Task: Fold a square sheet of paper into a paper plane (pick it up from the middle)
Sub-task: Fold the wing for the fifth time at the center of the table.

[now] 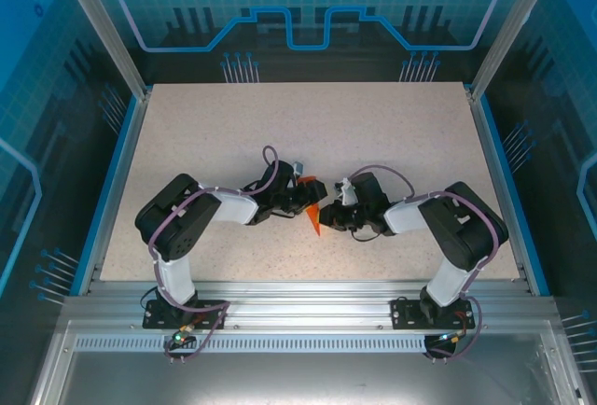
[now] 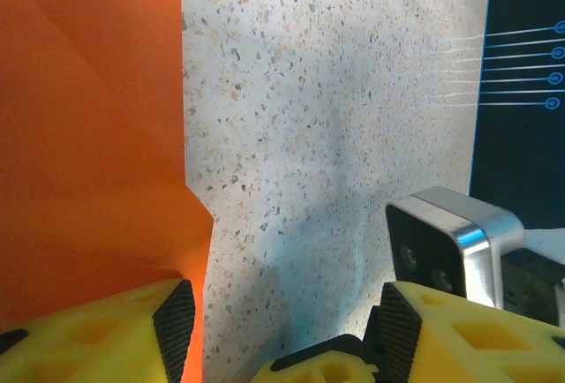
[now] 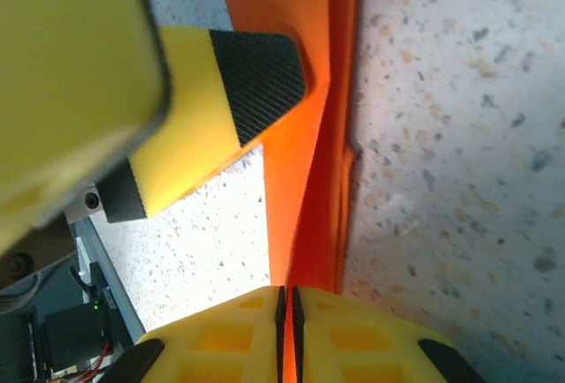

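The thin, bright orange, creased paper sheet (image 1: 314,221) is seen mid-way across the speckled table (image 1: 280,125), pinched edge-on by the clenched right pincer (image 3: 289,302). The left pincer (image 2: 284,312) is spread, one pad (image 3: 256,74) laid against it.

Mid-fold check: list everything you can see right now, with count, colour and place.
folded paper: one, bright orange, creased, mid-table between the grippers.
table: one, speckled beige, blue side edging.
enclosure panels: several, blue-patterned, around the table.
wrist camera: one, silver, just beyond the left gripper's finger.
left arm, right arm: black and white, bases at the near edge.
left gripper: yellow, black pads, open, one finger against the paper.
right gripper: yellow, shut on the paper's edge.
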